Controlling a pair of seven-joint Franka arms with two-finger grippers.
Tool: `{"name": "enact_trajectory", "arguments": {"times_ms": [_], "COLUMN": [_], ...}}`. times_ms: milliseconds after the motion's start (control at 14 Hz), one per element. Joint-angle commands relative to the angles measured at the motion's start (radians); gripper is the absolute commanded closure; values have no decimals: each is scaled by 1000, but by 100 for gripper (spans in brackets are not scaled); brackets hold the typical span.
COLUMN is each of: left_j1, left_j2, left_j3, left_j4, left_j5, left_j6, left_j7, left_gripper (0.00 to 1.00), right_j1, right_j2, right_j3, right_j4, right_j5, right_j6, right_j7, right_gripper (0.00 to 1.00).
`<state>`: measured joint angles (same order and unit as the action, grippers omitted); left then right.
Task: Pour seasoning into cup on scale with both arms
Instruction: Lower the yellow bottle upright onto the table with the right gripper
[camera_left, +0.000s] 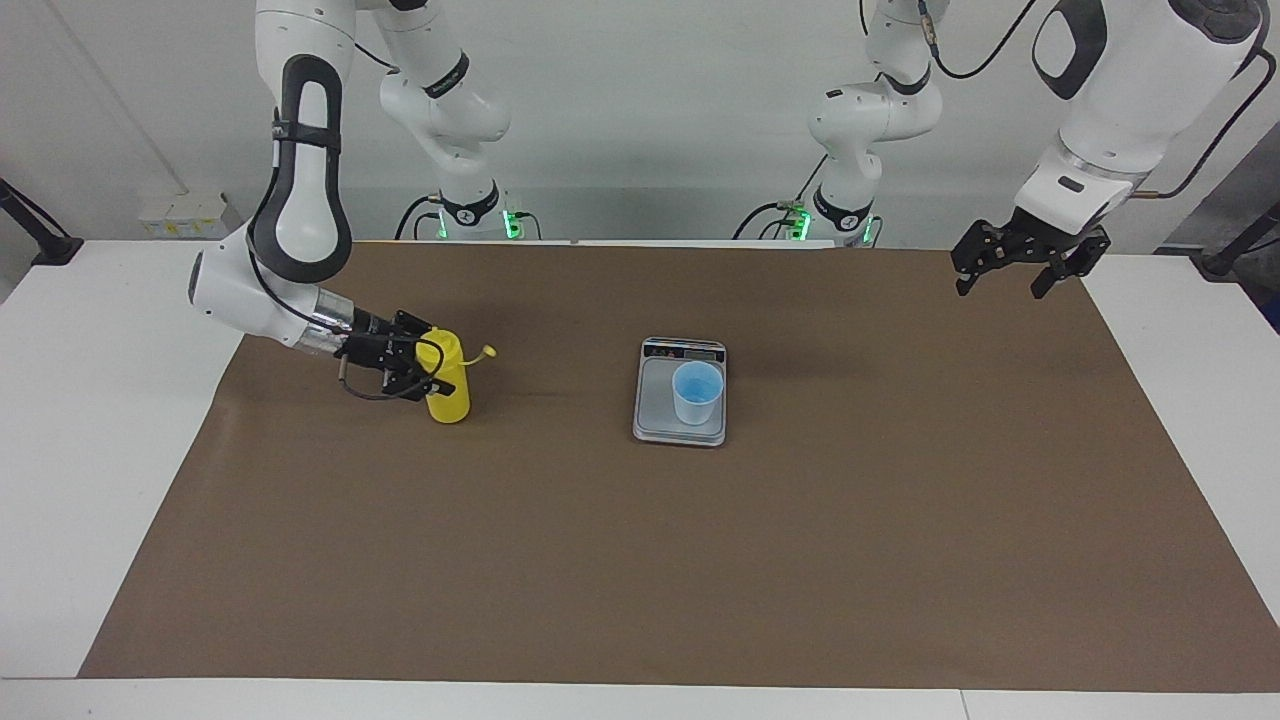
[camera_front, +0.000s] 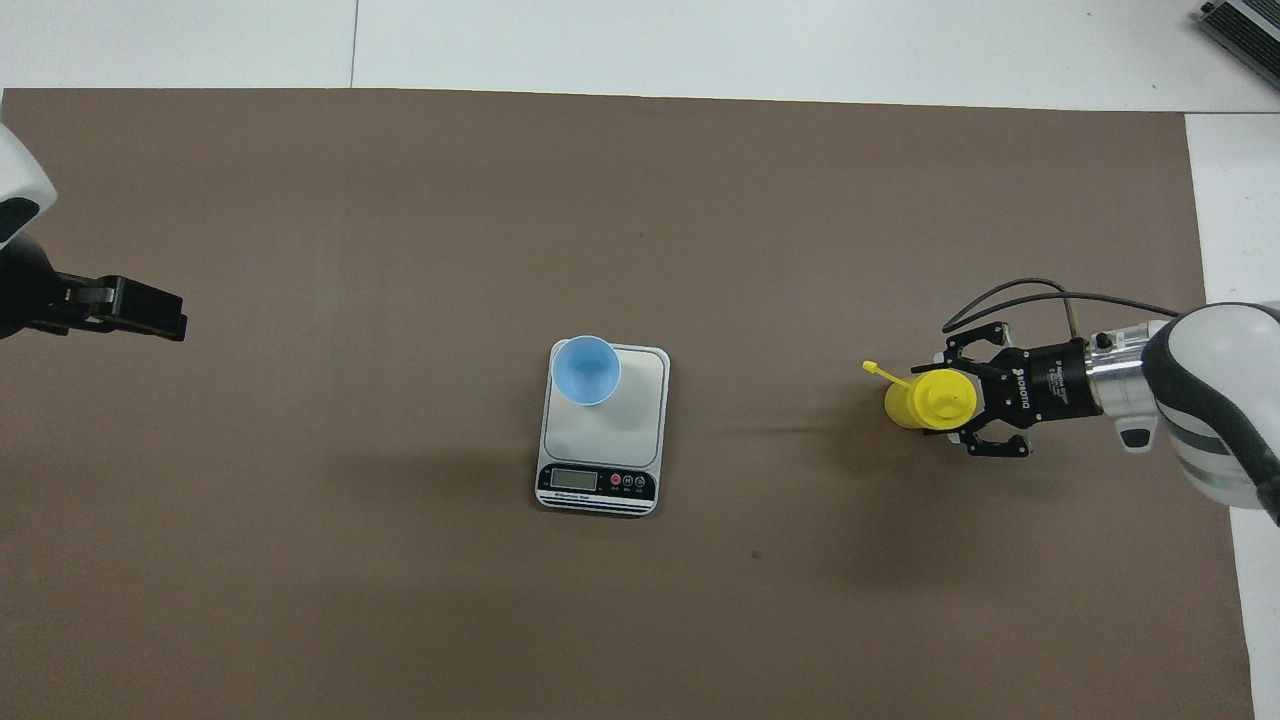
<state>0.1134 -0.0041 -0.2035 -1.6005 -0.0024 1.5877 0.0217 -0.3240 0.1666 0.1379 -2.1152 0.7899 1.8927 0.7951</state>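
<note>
Yellow seasoning bottle (camera_left: 446, 390) upright on brown mat (camera_left: 640, 560), right gripper (camera_left: 428, 371) around it, grip unclear, left gripper (camera_left: 1012, 267) spread, waiting, cup (camera_left: 697, 392) on scale (camera_left: 655, 410).

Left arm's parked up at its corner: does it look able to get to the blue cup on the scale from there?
Probably yes. The left gripper hangs open over the mat's edge, and nothing stands on the bare mat between it and the cup on the scale.

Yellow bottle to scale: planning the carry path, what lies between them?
Nothing: only bare brown mat between the yellow bottle and the scale, clearest in the overhead view.
</note>
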Motion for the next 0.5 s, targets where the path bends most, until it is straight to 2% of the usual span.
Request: {"name": "enact_trajectory", "arguments": {"times_ms": [0, 71, 286, 429], "left_j1": [0, 0, 0, 0], "left_j2": [-34, -34, -34, -34], "left_j3": [3, 3, 3, 3], "left_j4": [-41, -41, -42, -42], "left_j5": [-7, -7, -7, -7], "left_j6": [26, 26, 26, 28], "left_j7": [14, 14, 14, 14], "left_gripper": [0, 0, 0, 0], "right_j1": [-18, -18, -36, -40], "right_j2": [-12, -16, -30, -42], "right_j3": [6, 6, -7, -8], "right_j4": [0, 1, 11, 35], "right_j5": [-27, -55, -133, -260], "right_j6": [2, 6, 11, 11], "right_j7": [-20, -19, -20, -30], "right_gripper": [5, 0, 0, 0]}}
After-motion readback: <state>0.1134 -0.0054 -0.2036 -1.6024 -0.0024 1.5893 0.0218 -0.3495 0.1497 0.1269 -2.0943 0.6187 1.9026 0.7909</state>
